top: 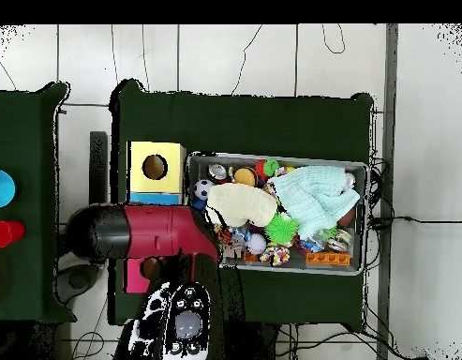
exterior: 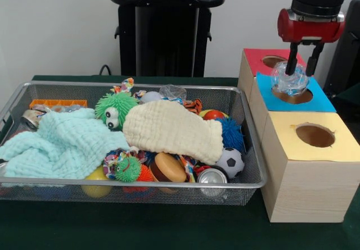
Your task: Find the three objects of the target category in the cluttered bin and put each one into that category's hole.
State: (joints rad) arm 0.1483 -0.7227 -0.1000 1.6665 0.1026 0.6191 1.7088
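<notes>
Overhead, arm hides blue hole (exterior: pixel 292 96) | hand (exterior: pixel 300 69) grips bottle (exterior: pixel 289 82) above it

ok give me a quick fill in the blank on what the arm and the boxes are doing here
1. The red and black gripper holds a see-through crinkled plastic bottle over the hole in the ____ panel.
2. The box nearest the camera has a ____ top.
3. In the silver wire mesh bin, a cream cloth lies beside a pale ____ cloth.

Missing words: blue; yellow; green
</notes>
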